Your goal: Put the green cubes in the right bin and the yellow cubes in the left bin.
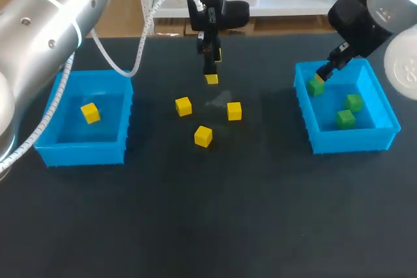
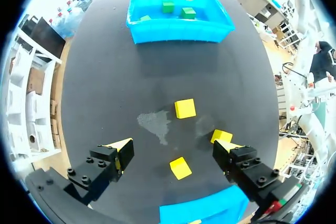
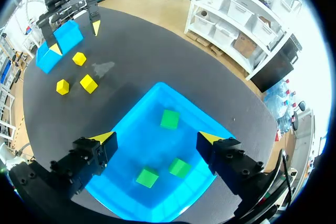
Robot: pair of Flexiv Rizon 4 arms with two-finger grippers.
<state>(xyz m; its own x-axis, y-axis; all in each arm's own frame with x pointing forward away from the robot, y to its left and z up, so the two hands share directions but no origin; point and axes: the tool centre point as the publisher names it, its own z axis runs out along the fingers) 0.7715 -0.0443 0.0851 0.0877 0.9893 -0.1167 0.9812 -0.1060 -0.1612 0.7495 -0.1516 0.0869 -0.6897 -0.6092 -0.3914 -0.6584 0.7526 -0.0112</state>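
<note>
Black table (image 1: 195, 226), with an open blue plastic bin at each side.

Our left gripper (image 1: 214, 67) (image 2: 173, 145) hangs over the far middle of the table. Its jaws are wide apart and hold nothing. Three small yellow cubes lie loose on the table nearby, none touching another:
- One yellow cube (image 1: 183, 106) (image 2: 180, 168) lies toward the left bin (image 1: 81, 154) (image 2: 202, 208).
- A second (image 1: 234, 111) (image 2: 185, 108) lies toward the right bin (image 1: 352, 141) (image 2: 178, 30).
- A third (image 1: 203, 136) (image 2: 221, 136) is the nearest to us. In the left wrist view it sits just beside one yellow fingertip, though they do not touch.

A pale smudge (image 1: 215, 102) (image 2: 155, 124) marks the tabletop between these cubes. A fourth yellow cube (image 1: 90, 112) rests on the floor of the left bin, clear of its walls.

Our right gripper (image 1: 326, 69) (image 3: 157, 139) hovers over the right bin, at the corner toward the far side and the table's middle. Its jaws are spread and empty. Three small green cubes lie in this bin:
- One green cube (image 1: 316, 86) (image 3: 169, 119) sits close to the wall facing the table's middle, below the gripper.
- Two more (image 1: 354, 102) (image 1: 346, 119) lie near each other further along the floor (image 3: 180, 167) (image 3: 147, 177).

No green cube is out on the table.
</note>
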